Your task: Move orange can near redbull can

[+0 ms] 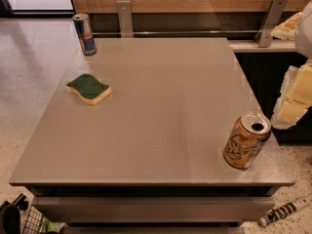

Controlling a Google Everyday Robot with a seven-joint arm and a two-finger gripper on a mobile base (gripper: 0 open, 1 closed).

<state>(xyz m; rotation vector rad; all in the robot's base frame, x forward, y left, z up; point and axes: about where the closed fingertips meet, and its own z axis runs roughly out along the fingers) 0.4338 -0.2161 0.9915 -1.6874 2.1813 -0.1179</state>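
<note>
Orange can [246, 141] stands upright just left of the end effector [291, 106], which is open and empty; redbull can [85, 33] far left.

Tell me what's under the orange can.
The orange can stands on the grey table, near its front right corner; the spot beneath its base is hidden. The gripper hangs just right of it.

Sponge [89, 88] near redbull can [85, 34]; gripper [291, 110] far right

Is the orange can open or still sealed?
Open: the orange can shows a dark hole in its silver top. The gripper hangs close beside it, near the picture's right edge.
</note>
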